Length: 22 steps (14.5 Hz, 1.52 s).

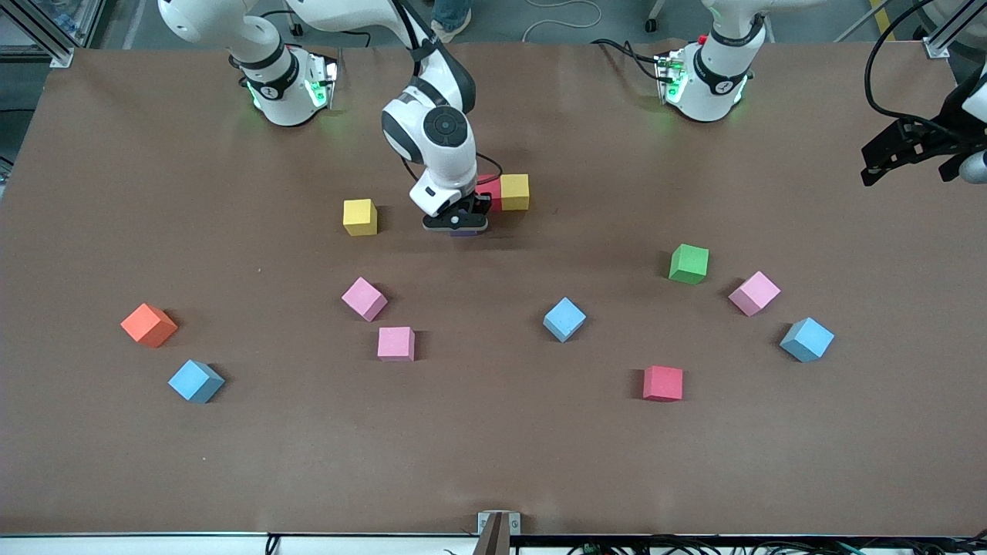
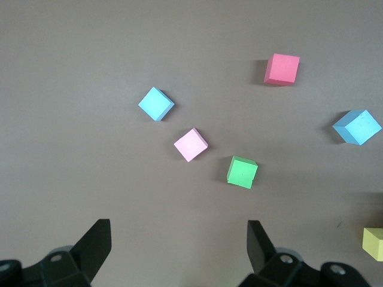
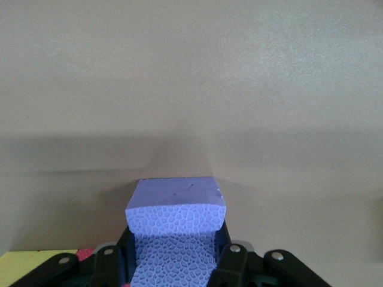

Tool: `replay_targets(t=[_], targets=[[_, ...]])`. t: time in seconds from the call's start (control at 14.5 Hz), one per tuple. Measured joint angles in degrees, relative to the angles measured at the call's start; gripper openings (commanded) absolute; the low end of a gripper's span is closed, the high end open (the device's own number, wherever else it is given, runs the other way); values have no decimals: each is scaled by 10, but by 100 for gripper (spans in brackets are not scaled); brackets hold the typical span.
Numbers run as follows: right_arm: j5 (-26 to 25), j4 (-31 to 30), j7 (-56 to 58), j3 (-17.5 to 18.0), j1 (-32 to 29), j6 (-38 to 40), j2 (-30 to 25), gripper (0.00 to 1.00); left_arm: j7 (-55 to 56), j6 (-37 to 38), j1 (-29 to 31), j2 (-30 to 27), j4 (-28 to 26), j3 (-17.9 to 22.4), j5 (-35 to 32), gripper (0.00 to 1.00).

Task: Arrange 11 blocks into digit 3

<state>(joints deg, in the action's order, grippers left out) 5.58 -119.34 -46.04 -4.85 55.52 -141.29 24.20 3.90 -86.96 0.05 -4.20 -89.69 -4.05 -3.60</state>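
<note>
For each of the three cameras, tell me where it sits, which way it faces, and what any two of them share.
Front view: high across the table, facing both bases; shows the table, scattered blocks, both arms, and the right gripper low by a red-and-yellow pair.
Left wrist view: on the raised left arm, looking down past the open left gripper at the green block.
Right wrist view: on the right arm, low, its fingers shut on a purple block.
Shared: the green block shows in front and left wrist views.
</note>
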Motion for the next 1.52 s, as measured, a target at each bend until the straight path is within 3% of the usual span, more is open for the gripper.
replay_targets(t=[1.52], targets=[[-10,-3,0,0,0,-2,0,5,0,45,1,-20,6,2,0,100]])
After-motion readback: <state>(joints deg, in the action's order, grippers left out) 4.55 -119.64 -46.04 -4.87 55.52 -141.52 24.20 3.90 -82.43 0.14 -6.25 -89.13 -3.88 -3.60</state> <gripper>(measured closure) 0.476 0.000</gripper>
